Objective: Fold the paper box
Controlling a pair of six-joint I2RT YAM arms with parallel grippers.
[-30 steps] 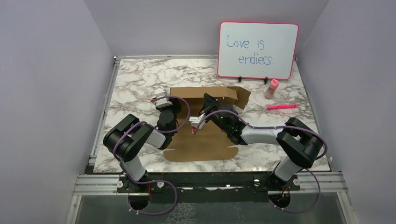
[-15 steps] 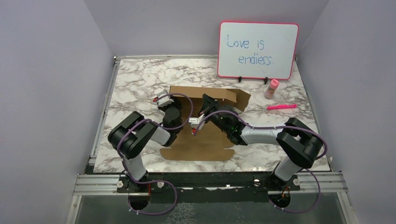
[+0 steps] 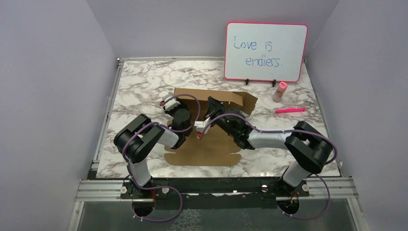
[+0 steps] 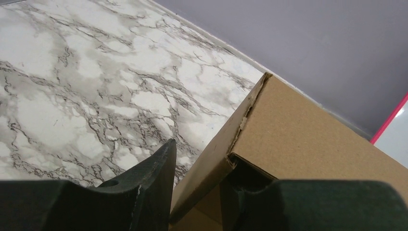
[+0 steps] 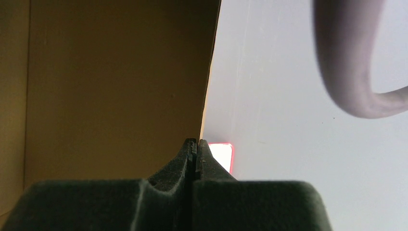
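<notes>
The brown paper box [image 3: 211,149] lies mid-table with its back wall and right flap raised. My left gripper [image 3: 182,117] is at its left side. In the left wrist view the box's left wall [image 4: 211,168] stands tilted between the two fingers [image 4: 154,178]: one outside over the marble, the other inside the box, with my left gripper [image 4: 202,159] still partly open around it. My right gripper [image 3: 211,107] sits inside the box near the back wall. Its fingers [image 5: 187,159] are pressed together with nothing between them, and a cardboard panel [image 5: 115,86] rises just behind the tips [image 5: 196,142].
A pink-framed whiteboard [image 3: 266,52] stands at the back right, and its edge shows in the left wrist view [image 4: 392,118]. A pink-capped bottle [image 3: 280,91] and a pink marker [image 3: 290,110] lie right of the box. Purple walls enclose the marble table [image 3: 139,82].
My left gripper has moved right onto the box's left side and its jaws have narrowed on the wall. The box's front edge has shifted slightly left. The right arm has not moved.
</notes>
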